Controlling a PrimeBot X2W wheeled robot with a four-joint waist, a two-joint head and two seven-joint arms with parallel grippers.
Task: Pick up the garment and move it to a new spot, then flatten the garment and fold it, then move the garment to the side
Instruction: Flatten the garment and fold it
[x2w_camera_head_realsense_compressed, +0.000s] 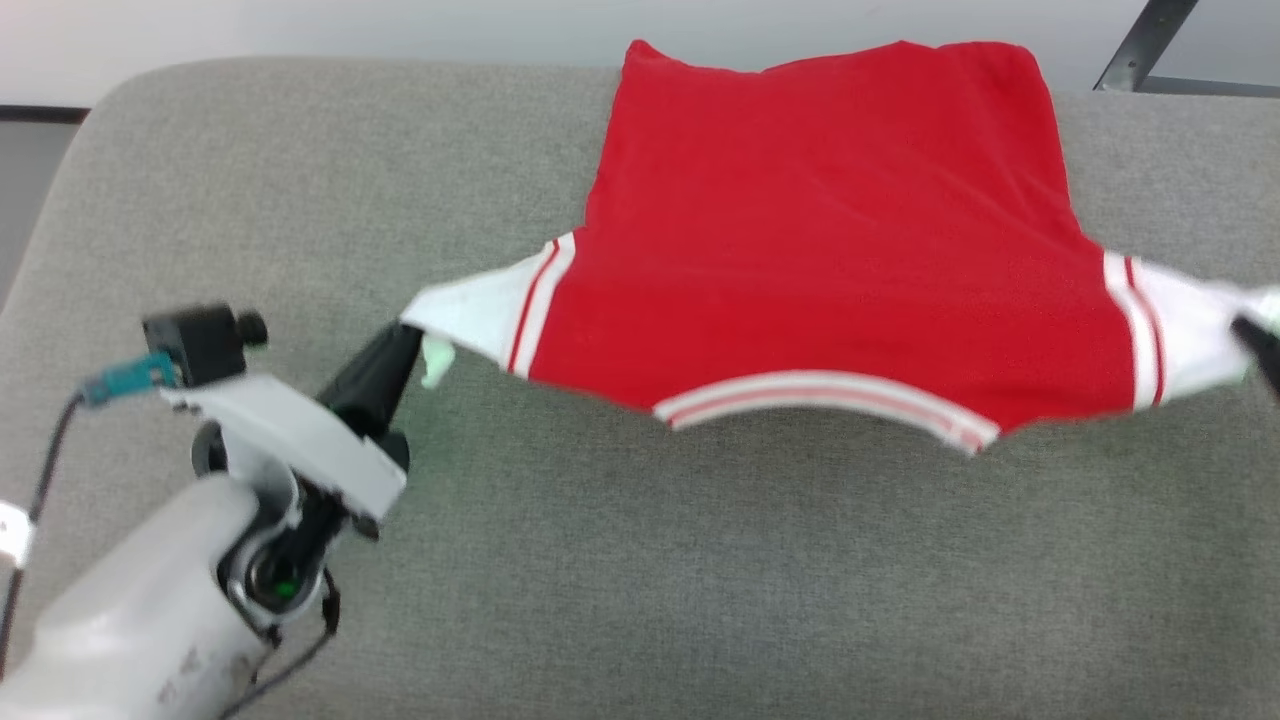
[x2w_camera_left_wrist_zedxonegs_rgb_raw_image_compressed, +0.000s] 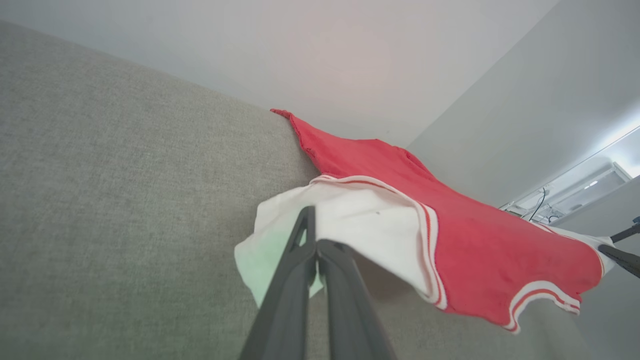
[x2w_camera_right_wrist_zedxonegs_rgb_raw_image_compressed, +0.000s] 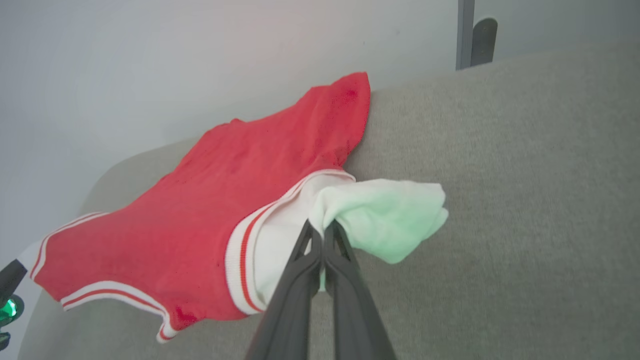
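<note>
The garment (x2w_camera_head_realsense_compressed: 830, 250) is bright red with white end panels and thin white-and-red stripe trim. It hangs stretched between my two grippers, its far edge lying at the back of the grey padded surface (x2w_camera_head_realsense_compressed: 640, 560). My left gripper (x2w_camera_head_realsense_compressed: 412, 345) is shut on the left white panel (x2w_camera_left_wrist_zedxonegs_rgb_raw_image_compressed: 360, 215). At the right edge of the head view, my right gripper (x2w_camera_head_realsense_compressed: 1258, 335) is shut on the right white panel (x2w_camera_right_wrist_zedxonegs_rgb_raw_image_compressed: 385, 215). The near hem with its striped band (x2w_camera_head_realsense_compressed: 830, 395) sags in a curve just above the surface.
The grey padded surface stretches wide in front of and to the left of the garment. Its rounded back-left corner (x2w_camera_head_realsense_compressed: 110, 95) meets a pale wall. A dark metal frame (x2w_camera_head_realsense_compressed: 1140, 50) stands at the back right.
</note>
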